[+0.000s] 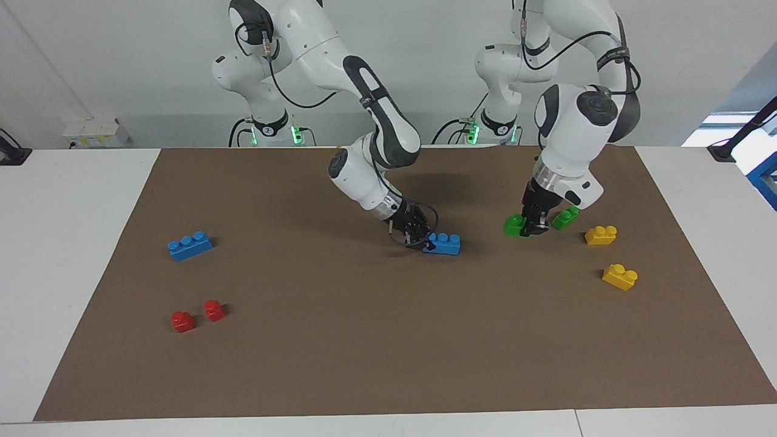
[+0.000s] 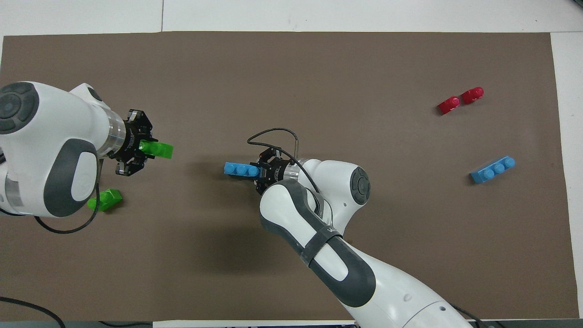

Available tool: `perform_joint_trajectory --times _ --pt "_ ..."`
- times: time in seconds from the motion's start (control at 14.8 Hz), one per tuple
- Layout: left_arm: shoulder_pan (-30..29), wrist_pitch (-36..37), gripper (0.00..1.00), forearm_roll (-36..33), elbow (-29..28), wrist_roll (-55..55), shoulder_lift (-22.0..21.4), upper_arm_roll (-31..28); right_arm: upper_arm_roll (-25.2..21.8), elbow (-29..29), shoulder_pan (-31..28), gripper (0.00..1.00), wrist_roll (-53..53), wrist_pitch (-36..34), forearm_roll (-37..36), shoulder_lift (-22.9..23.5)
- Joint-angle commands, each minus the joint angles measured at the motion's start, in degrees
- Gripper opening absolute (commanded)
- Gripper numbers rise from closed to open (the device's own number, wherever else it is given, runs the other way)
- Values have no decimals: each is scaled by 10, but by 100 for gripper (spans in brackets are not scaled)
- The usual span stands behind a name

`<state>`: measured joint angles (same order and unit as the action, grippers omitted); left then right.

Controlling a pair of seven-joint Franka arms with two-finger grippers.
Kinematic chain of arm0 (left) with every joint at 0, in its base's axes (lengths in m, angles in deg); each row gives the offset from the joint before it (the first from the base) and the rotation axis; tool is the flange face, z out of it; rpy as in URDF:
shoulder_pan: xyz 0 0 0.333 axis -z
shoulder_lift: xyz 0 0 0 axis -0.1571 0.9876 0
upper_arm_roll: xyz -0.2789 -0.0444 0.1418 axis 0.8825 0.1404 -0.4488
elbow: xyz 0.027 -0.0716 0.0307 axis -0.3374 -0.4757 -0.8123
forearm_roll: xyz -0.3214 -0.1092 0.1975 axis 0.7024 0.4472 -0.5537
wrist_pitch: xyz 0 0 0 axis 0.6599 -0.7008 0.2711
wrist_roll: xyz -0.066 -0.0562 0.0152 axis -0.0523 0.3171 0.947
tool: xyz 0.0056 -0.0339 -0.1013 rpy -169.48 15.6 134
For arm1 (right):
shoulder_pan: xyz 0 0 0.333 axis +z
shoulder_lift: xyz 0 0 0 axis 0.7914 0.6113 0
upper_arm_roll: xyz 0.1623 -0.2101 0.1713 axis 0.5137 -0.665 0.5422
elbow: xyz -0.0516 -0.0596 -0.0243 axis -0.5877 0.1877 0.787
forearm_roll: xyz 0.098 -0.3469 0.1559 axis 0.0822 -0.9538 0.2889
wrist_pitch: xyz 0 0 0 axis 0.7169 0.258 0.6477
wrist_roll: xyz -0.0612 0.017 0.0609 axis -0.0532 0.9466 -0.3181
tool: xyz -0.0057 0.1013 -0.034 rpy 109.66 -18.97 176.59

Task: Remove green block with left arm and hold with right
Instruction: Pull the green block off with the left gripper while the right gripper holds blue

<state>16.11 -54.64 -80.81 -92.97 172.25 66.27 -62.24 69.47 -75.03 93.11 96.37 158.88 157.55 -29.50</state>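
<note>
The left hand (image 1: 534, 226) is clamped on the green block (image 1: 515, 225); the right hand (image 1: 419, 238) grips a blue three-stud brick (image 1: 446, 243). Separation looks done; next comes setting down.

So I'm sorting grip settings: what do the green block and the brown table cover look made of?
Green block: apparently hard moulded plastic, smooth with a slight sheen, studs rounded. Brown table cover: matte, flat, glare-free, probably paper or thin card, though the look leaves it open.
</note>
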Motion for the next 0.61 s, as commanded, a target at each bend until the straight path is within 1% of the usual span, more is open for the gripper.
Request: perform_joint_trajectory --times 0.0,0.07,0.2,0.27,0.4,0.54 --pt "-54 -16 0 1 -18 -97 -2 5 -2 4 -7 0 -15 1 4 12" --pt "-69 -24 0 1 -18 -124 8 5 -4 6 -17 0 -16 -20 -4 12" --pt "-81 -76 0 1 -19 -147 44 3 -6 16 -54 0 -13 -89 -66 2" --pt "-90 -102 0 1 -19 -153 58 4 -7 28 -82 0 -10 -134 -99 1" --pt "-99 -122 0 0 -17 -186 79 3 -7 47 -145 0 -9 -238 -166 -16" --pt "-109 -139 0 -1 -12 -215 101 3 -7 65 -203 0 -10 -321 -215 -33"
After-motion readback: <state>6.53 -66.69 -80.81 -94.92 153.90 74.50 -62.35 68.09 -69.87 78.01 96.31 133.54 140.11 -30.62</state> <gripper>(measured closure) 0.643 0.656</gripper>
